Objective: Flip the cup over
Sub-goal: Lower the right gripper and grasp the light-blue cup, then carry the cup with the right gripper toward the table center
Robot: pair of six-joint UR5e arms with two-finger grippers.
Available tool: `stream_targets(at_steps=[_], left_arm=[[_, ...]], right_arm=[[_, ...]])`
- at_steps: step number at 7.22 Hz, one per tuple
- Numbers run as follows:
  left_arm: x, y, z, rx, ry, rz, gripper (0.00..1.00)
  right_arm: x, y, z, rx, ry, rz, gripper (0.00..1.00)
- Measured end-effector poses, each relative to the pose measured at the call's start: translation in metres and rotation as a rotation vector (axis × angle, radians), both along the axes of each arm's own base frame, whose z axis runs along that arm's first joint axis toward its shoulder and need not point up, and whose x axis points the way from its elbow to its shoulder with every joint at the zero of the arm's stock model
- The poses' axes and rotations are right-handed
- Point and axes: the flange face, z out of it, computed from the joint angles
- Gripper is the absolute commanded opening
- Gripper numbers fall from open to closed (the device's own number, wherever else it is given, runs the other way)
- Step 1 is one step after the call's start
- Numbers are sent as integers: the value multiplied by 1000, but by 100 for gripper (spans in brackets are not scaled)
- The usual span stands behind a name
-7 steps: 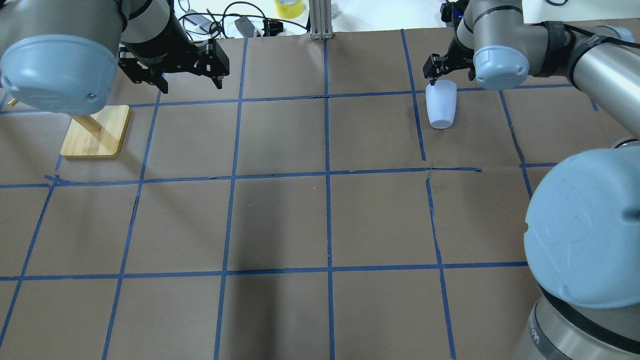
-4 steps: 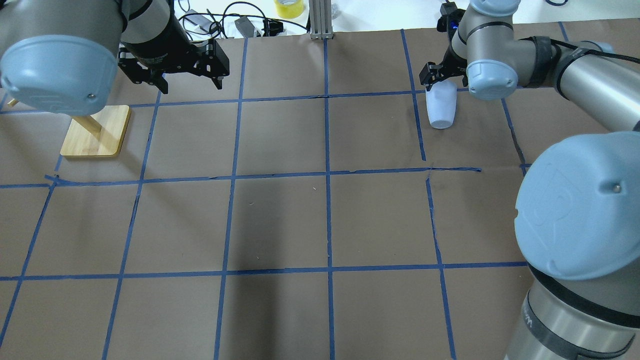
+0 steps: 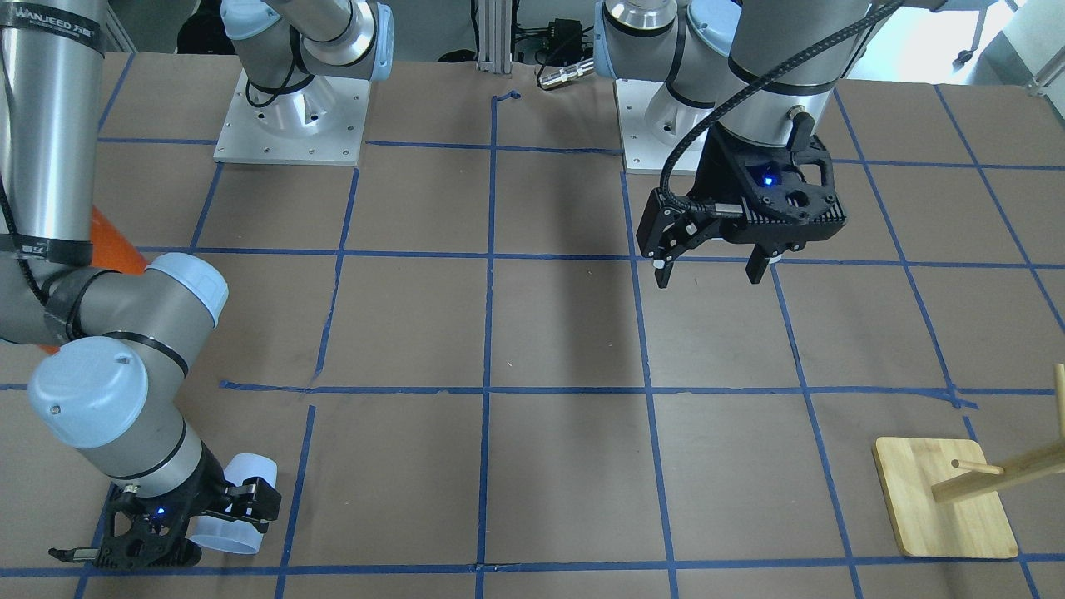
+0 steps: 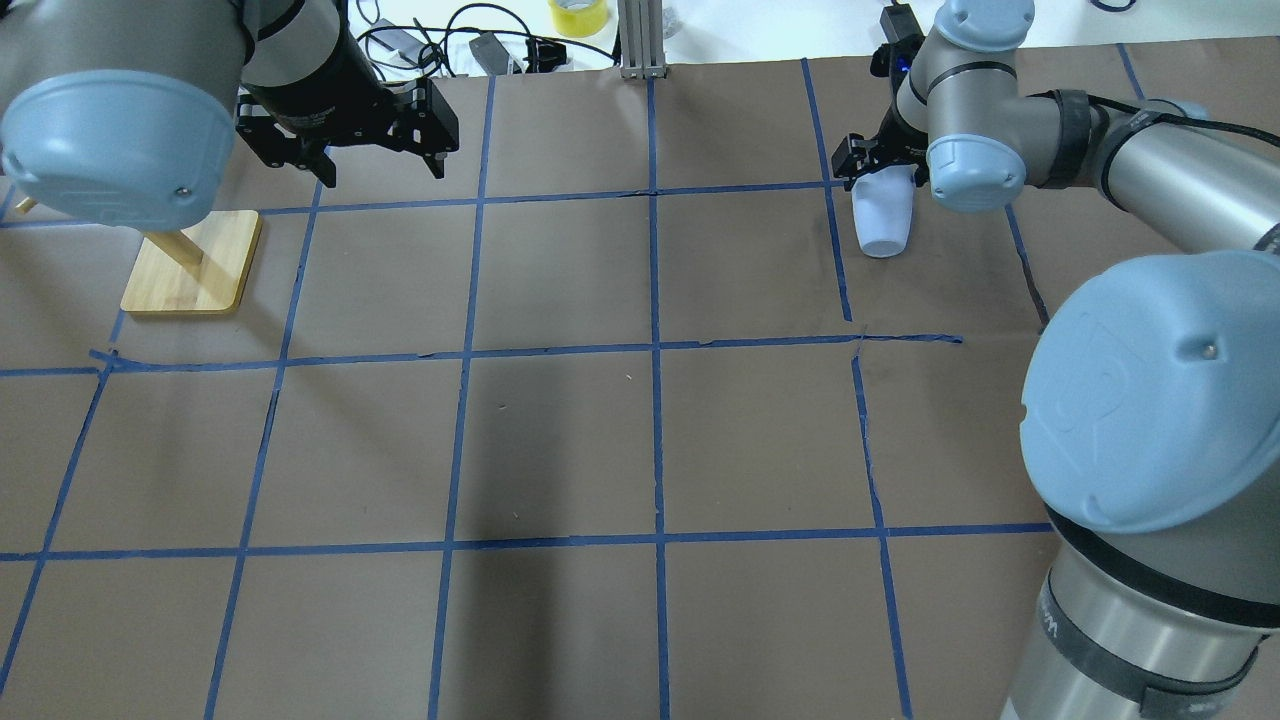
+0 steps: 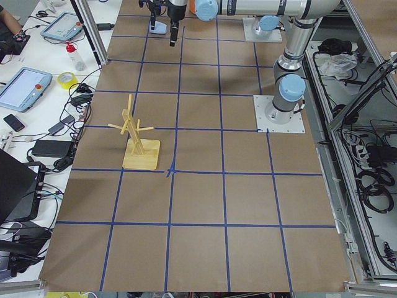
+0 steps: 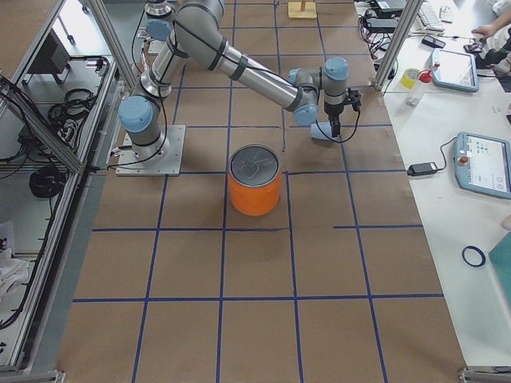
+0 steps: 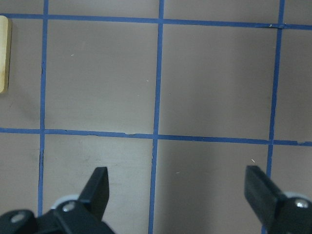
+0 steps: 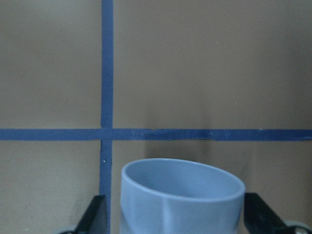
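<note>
The pale blue-white cup lies on its side at the far right of the table, its mouth toward the far edge. It also shows in the front view and the right side view. My right gripper is open and low at the table, with one finger on each side of the cup's mouth end. In the right wrist view the cup fills the gap between the fingers, with a small gap on its left. My left gripper is open and empty, hovering at the far left.
A wooden rack on a square base stands at the far left, close to the left gripper. A large orange can with a silver lid stands nearer the robot on the right side. Cables and a yellow tape roll lie beyond the far edge.
My right gripper has dropped and closed in over the cup's mouth end. The cup and the left arm have not moved.
</note>
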Motion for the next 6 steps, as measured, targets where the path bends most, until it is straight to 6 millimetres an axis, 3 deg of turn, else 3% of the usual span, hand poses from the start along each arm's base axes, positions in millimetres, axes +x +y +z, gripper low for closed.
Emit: stream_targets(at_steps=[1, 3, 4, 6], left_arm=[[0, 0, 0, 0, 0, 0, 100], [1, 0, 0, -1, 0, 1, 100], [1, 0, 0, -1, 0, 1, 100], [1, 0, 0, -1, 0, 1, 100]], right_arm=[[0, 0, -4, 7, -3, -17, 76], [-1, 2, -8, 13, -6, -33, 31], [-1, 2, -9, 18, -5, -35, 18], [1, 8, -7, 24, 1, -36, 1]])
